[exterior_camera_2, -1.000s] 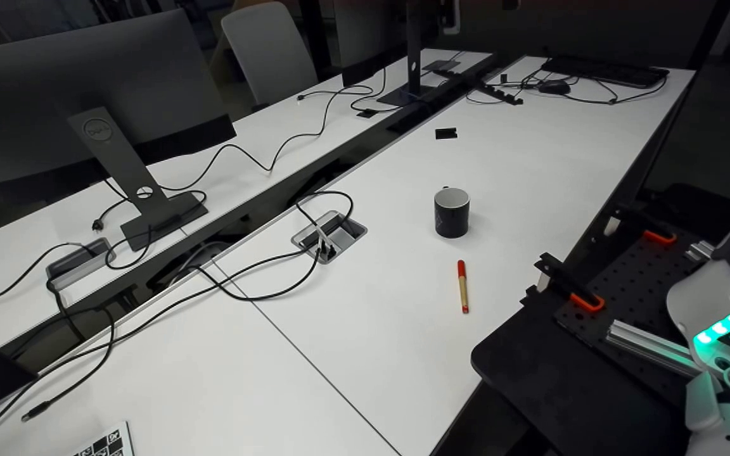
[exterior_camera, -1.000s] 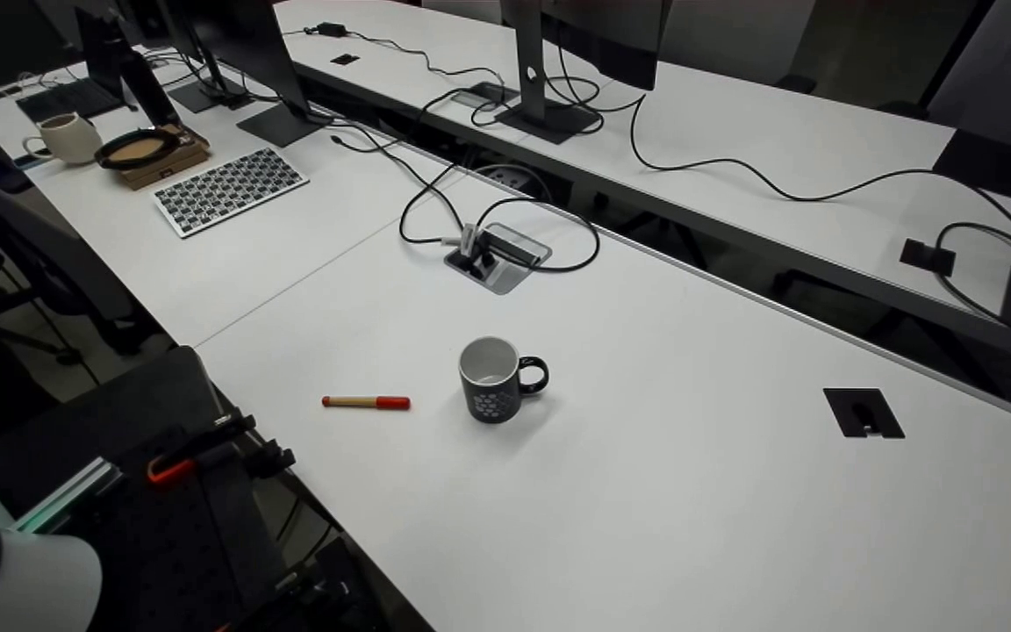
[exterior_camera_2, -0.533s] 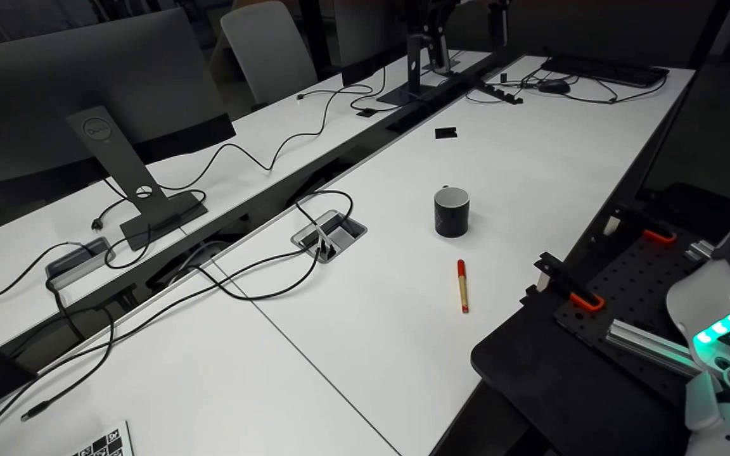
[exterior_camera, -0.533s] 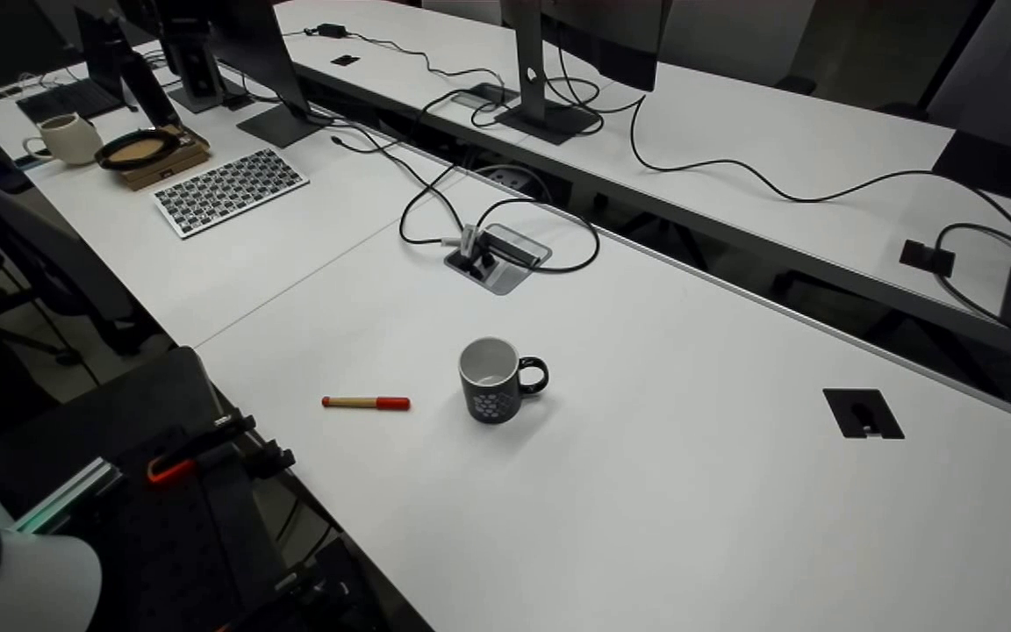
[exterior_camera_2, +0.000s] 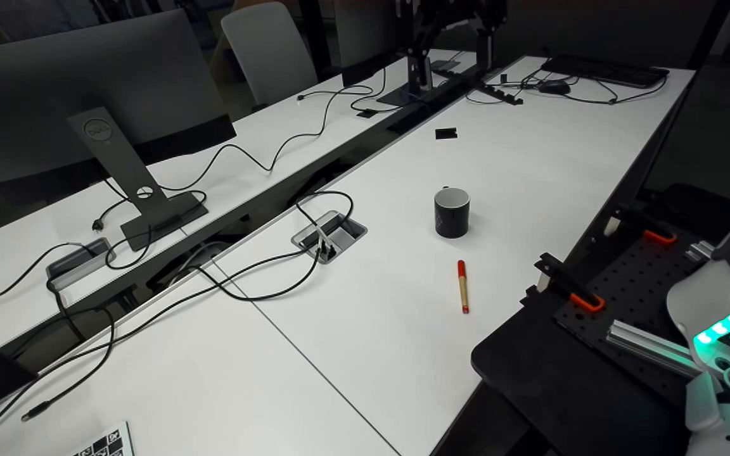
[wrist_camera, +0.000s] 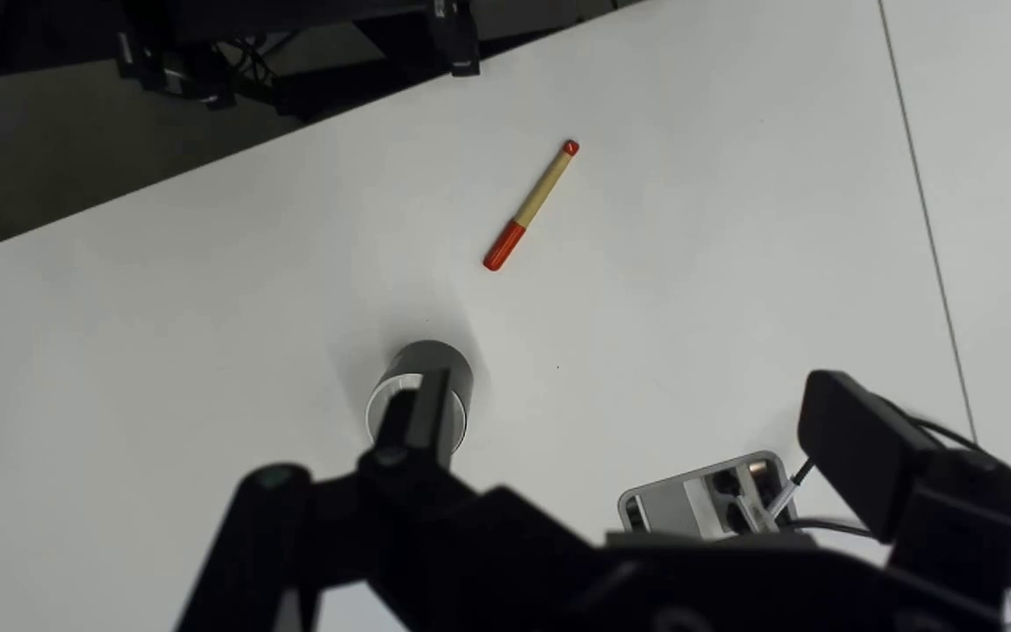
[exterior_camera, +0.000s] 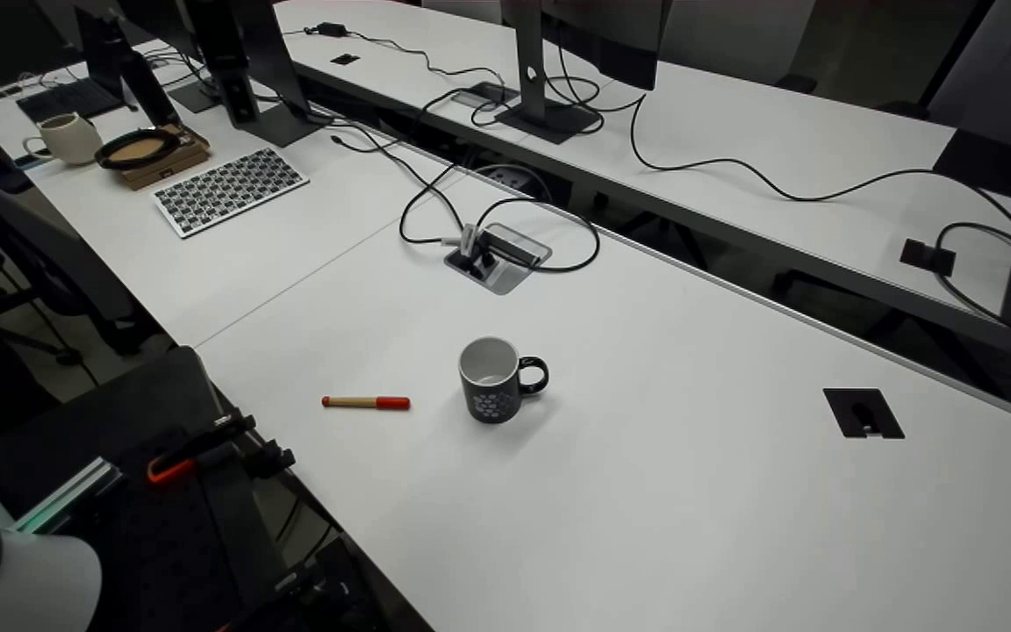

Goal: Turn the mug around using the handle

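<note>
The dark grey cylindrical mug [exterior_camera: 491, 393] stands upright on the white worktop [exterior_camera: 690, 491], its dark C-shaped handle [exterior_camera: 546, 376] pointing away from the slim red-and-tan marker pen [exterior_camera: 366, 402] nearby. Well apart from mug and pen, the black two-fingered gripper [wrist_camera: 628, 399] gapes wide.

You get a bright white tabletop [exterior_camera: 716, 518] against dim, near-black surroundings in both exterior views. 3 green lights [exterior_camera_2: 720, 328] glow on the robot base [exterior_camera_2: 707, 294]. In your wrist view, soft shadows fan from the mug [wrist_camera: 428, 358]; the marker pen [wrist_camera: 530, 209] looks sharp, the dark gripper [wrist_camera: 640, 430] blurred, out of focus.
</note>
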Controlling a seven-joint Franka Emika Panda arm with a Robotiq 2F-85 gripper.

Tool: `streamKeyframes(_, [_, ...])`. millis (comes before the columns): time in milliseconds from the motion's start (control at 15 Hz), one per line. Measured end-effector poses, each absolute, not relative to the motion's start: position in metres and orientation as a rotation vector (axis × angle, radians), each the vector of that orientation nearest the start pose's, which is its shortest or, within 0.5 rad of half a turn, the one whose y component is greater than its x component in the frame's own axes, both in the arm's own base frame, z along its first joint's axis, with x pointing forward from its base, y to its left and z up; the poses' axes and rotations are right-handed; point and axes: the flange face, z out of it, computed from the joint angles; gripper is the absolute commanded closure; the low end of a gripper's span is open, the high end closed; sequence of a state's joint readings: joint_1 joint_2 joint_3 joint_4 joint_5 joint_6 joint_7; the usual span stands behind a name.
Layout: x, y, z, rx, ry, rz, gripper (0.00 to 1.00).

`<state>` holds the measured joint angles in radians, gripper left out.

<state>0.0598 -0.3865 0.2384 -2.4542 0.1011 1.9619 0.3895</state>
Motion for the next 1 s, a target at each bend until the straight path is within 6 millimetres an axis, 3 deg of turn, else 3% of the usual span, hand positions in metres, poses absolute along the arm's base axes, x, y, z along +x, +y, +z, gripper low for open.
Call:
streamKeyframes(600, [0.454,0.121,0.324,-3.040,0.633,0.012,0.00])
streamKeyframes(1000, [0.498,0.115,0.273,-3.028,0.842,-0.036,0.00])
